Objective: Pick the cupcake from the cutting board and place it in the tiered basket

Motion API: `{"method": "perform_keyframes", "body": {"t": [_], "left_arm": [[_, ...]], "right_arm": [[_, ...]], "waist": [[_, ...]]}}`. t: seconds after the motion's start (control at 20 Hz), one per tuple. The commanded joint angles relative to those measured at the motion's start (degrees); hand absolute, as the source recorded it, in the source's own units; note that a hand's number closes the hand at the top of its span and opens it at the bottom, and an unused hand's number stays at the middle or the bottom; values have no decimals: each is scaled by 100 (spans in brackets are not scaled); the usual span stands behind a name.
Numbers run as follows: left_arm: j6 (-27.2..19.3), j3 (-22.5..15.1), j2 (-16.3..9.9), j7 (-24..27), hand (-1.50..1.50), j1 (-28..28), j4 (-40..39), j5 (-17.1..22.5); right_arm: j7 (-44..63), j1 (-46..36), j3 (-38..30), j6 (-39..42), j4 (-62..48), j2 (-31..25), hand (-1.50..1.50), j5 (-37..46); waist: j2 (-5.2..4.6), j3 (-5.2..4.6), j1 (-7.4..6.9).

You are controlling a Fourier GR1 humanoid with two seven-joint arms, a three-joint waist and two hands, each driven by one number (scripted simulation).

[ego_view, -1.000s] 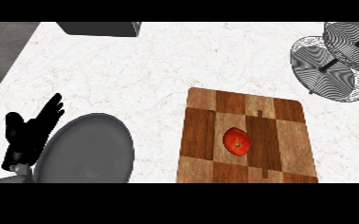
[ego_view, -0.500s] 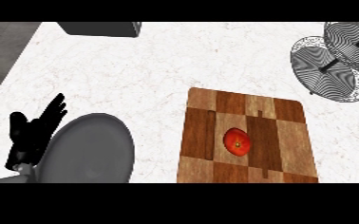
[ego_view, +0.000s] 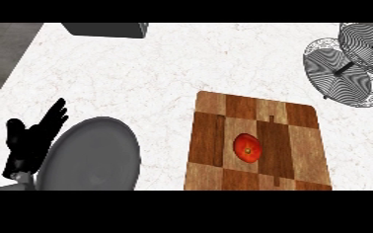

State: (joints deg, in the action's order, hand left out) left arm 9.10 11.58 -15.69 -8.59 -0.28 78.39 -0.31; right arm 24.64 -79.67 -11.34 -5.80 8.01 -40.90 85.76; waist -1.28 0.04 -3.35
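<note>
Red cupcake on cutting board; left hand open, holding nothing

From my remote station, the white, faintly veined counter filled most of the head view, ending at its left edge against a darker grey floor or surface. A checkered wooden cutting board lay flat on it at lower right, running out past the bottom of the view. A wire tiered basket stood on the counter at the upper right corner, well apart from the board. A dark grey box-like object sat at the far edge, upper left; I could not tell what it was.
</note>
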Motion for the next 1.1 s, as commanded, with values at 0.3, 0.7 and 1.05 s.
{"method": "perform_keyframes", "body": {"t": [0.3,0.7,1.05], "left_arm": [[54,39,22,10,0,276,254,79],[-93,-27,140,-19,0,103,90,-51],[-141,67,127,-74,0,244,194,-23]], "right_arm": [[1351,212,-664,765,-358,-180,-150,-619],[711,390,-934,-345,399,-339,-150,-948],[1589,-113,-1390,-567,883,-666,-150,-1354]], "waist": [[24,6,3],[19,7,88],[123,-5,257]]}}
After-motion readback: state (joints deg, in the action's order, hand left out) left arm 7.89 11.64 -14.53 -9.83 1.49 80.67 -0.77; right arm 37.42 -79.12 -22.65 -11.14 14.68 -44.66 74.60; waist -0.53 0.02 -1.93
